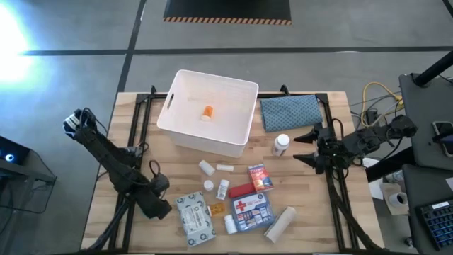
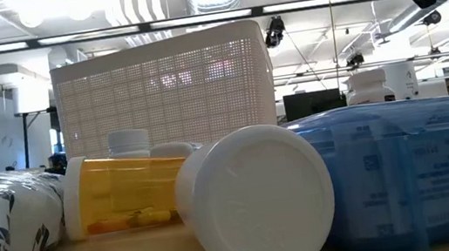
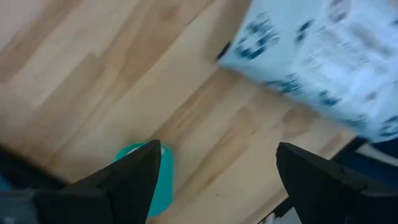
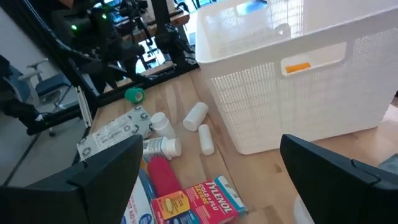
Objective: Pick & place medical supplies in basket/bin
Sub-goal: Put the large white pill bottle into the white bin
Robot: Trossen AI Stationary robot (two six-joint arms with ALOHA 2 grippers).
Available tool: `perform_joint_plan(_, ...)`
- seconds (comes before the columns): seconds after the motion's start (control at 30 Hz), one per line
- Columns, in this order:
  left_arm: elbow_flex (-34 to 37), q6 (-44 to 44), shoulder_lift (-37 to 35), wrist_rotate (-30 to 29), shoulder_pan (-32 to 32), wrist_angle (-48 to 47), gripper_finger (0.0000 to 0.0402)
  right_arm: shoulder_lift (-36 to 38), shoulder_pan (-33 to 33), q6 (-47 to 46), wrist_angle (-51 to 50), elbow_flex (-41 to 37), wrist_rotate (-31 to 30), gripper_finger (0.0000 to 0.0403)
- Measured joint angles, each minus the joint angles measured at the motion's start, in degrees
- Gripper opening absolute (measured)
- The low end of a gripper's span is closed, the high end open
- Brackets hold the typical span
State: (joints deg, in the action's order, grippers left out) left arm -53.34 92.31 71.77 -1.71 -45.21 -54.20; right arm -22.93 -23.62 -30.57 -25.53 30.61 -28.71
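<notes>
left gripper (image 1: 157,185) low over the table (image 1: 311,219), fingers (image 3: 134,177) spread apart, nothing between them; a green tape roll (image 3: 149,177) just beside one fingertip, a white printed pack (image 1: 195,218) near on the far side. white basket (image 1: 180,124) well apart, holding one orange vial (image 1: 208,112). more supplies loose between the arms: white pill bottles (image 1: 206,168), red-cross pouch (image 1: 253,209), gauze roll (image 1: 279,223). right gripper (image 1: 306,146) hovering with fingers wide, empty, a white bottle (image 1: 282,144) just beside it.
</notes>
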Motion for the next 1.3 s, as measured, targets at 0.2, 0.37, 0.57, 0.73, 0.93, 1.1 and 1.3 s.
perform_joint_plan(0.2,0.0,1.0,-2.2,-18.5,0.1,4.2,0.0296,-4.7,0.0,-7.0,13.3,-1.6,-5.5,0.0369)
perform_joint_plan(0.37,0.0,3.0,-4.3,-27.6,1.5,4.4,0.0296,-9.3,0.0,-9.5,25.1,-0.6,-4.6,0.0369)
perform_joint_plan(0.57,0.0,2.9,-5.6,-29.3,2.3,4.6,0.0296,-11.7,0.0,-8.2,30.9,3.3,-3.0,0.0369)
perform_joint_plan(0.73,0.1,2.8,-5.8,-30.5,2.4,4.5,0.0296,-12.1,0.0,-10.5,31.8,5.7,-3.0,0.0369)
perform_joint_plan(0.93,0.1,2.7,-6.4,-32.7,2.9,3.6,0.0296,-14.5,0.0,-10.3,31.5,8.6,-3.2,0.0369)
perform_joint_plan(1.1,0.1,2.7,-6.7,-32.9,3.1,3.4,0.0296,-16.0,0.1,-7.3,29.2,10.8,-3.8,0.0369)
perform_joint_plan(1.3,0.1,2.7,-7.2,-32.9,3.7,2.6,0.0296,-17.8,0.3,-22.9,-13.9,19.9,-12.7,0.0369)
